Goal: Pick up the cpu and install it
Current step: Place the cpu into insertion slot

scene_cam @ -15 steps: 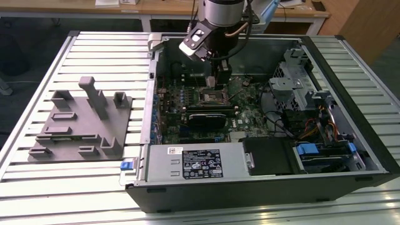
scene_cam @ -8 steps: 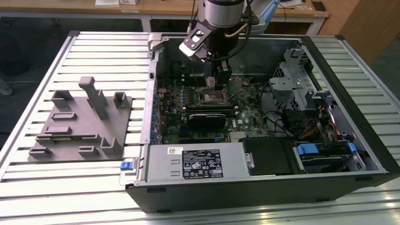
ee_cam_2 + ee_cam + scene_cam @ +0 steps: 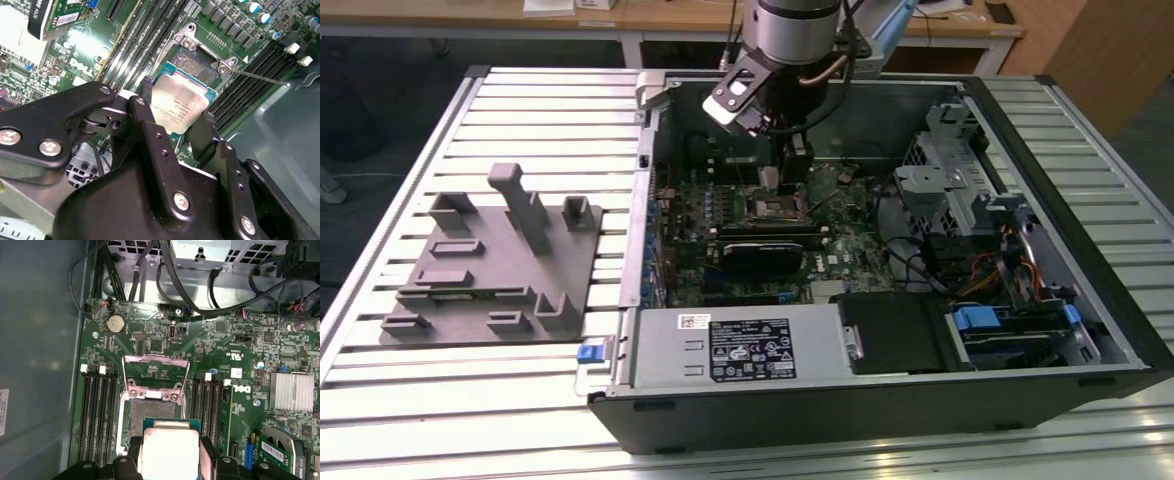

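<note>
The cpu (image 3: 181, 104), a flat square chip with a silvery top, is gripped by its edges between the black fingers (image 3: 146, 102) of my gripper (image 3: 175, 114). In the first wrist view the cpu (image 3: 169, 447) hangs just over the near edge of the open motherboard socket (image 3: 151, 412), whose metal load plate (image 3: 156, 371) is flipped up. The socket (image 3: 194, 62) also lies just beyond the chip in the second wrist view. In the exterior view my gripper (image 3: 770, 182) reaches down into the open computer case, directly above the socket (image 3: 771, 208).
Memory slots (image 3: 97, 415) flank the socket on both sides. Cables (image 3: 150, 270) run along the board's edge, and a heatsink (image 3: 292, 391) stands nearby. A grey fixture (image 3: 494, 262) lies on the slatted table at the exterior view's left. The case walls (image 3: 881, 405) surround the board.
</note>
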Controlling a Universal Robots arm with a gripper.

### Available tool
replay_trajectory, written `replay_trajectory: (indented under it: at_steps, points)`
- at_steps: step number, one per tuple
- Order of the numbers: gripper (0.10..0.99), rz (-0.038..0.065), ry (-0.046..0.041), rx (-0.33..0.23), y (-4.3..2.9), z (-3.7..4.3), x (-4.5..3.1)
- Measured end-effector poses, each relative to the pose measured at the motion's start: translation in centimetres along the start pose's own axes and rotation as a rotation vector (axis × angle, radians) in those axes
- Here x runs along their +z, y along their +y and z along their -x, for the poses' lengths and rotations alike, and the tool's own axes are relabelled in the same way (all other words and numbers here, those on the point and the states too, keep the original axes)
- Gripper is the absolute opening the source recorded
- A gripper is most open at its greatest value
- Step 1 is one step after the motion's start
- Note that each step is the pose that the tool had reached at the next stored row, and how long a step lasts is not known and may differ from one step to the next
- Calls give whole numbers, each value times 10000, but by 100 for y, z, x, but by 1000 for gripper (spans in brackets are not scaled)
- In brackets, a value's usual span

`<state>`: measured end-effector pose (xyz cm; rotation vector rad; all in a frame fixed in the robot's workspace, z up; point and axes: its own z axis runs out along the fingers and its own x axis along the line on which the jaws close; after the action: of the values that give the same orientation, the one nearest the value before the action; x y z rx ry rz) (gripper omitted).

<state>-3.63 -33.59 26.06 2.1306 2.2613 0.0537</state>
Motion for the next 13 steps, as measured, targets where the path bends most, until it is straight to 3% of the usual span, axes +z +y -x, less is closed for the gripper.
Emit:
replay_trajectory:
  at_steps: [13]
  points:
    - [541,0,-1,1,14,-69,177]
